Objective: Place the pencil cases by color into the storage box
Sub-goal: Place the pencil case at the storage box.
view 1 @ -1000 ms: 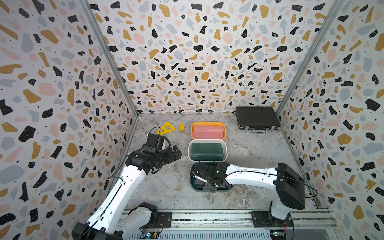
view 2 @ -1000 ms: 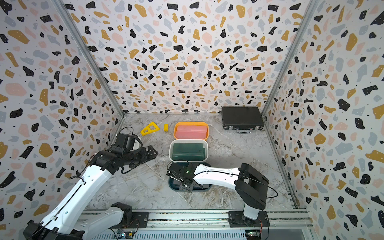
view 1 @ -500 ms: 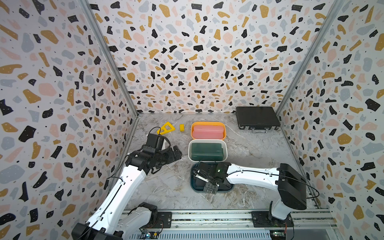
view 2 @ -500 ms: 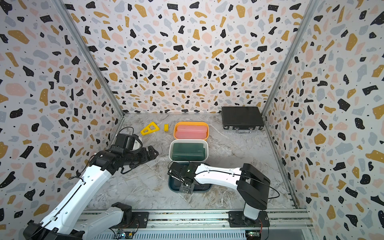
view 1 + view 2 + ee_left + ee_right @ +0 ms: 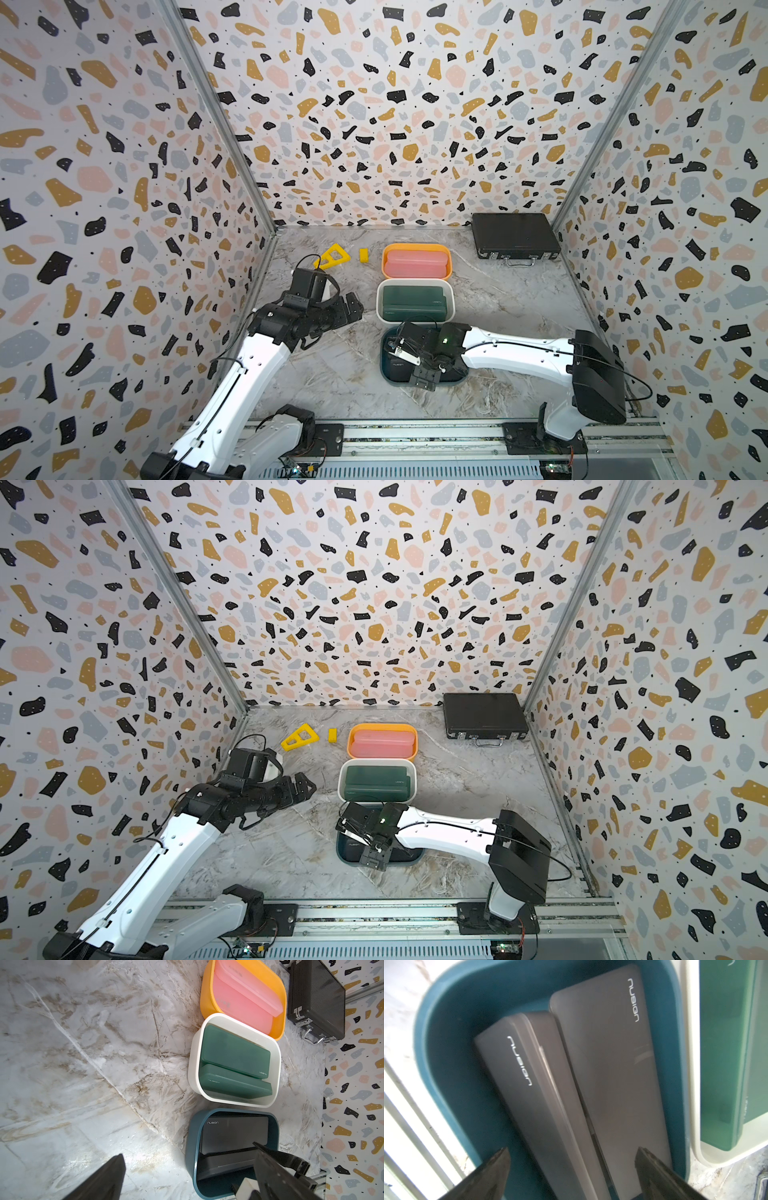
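The right tool (image 5: pixel 413 366) is drawing back, released and empty, leaving the black cases (image 5: pixel 602 1074) sorted in the blue box (image 5: pixel 442 1043); the left tool (image 5: pixel 351 309) is idling released.

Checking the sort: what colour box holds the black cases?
Teal box, clearest in the right wrist view.
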Robot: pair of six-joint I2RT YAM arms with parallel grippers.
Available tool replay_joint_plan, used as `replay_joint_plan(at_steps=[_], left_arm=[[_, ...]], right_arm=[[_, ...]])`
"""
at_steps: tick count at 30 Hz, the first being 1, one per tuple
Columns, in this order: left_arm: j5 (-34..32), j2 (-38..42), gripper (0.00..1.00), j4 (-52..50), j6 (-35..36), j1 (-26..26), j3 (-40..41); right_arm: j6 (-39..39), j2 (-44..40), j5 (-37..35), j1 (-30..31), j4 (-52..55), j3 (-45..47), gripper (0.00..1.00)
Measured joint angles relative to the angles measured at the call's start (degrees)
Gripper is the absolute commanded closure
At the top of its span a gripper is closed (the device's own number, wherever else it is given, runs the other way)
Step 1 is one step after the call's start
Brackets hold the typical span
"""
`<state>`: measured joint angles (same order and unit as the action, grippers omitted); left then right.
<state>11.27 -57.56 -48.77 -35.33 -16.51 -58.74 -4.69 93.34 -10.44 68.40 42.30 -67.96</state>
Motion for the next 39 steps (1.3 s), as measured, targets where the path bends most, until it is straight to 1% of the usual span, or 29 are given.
replay_joint_plan(at_steps=[16,25,39], left_arm=[[0.04,0.33,0.0,0.44,1.68,0.0,0.0],[0.07,0.44,0.0,0.57,2.23,0.0,0.0],[0.2,4.28,0.0,2.38,3.26,0.0,1.22]], right_arm=[[-0.02,-0.52,2.03,-0.04,0.96,0.0,0.0],[0.02,-0.52,3.8,-0.02,3.61,0.0,0.0],[3.74,-2.32,3.43,-0.02,5.33,0.0,0.0]])
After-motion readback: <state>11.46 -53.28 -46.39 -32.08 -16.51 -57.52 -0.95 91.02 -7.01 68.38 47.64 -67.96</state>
